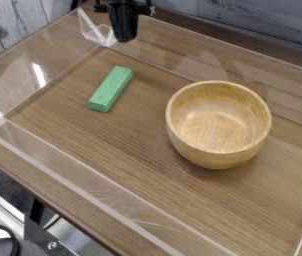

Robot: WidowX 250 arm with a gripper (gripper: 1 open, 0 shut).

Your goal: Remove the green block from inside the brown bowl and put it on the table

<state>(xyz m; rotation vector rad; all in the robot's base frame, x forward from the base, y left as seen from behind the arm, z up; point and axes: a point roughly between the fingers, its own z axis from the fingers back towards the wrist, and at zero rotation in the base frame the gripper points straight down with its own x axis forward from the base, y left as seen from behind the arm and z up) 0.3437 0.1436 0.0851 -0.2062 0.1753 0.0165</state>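
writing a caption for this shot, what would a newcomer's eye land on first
The big tan wooden bowl stands out most, sitting right of centre on the wood-grain table. Next is the bright green block, lying on the table left of the bowl, outside it. At the top edge, the dark end effector hangs beyond both.

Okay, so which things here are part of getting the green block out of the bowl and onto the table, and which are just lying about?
Part of the job:
- green block, already on the table
- brown bowl
- table
- gripper

Just lying about:
- black cable at the lower left corner
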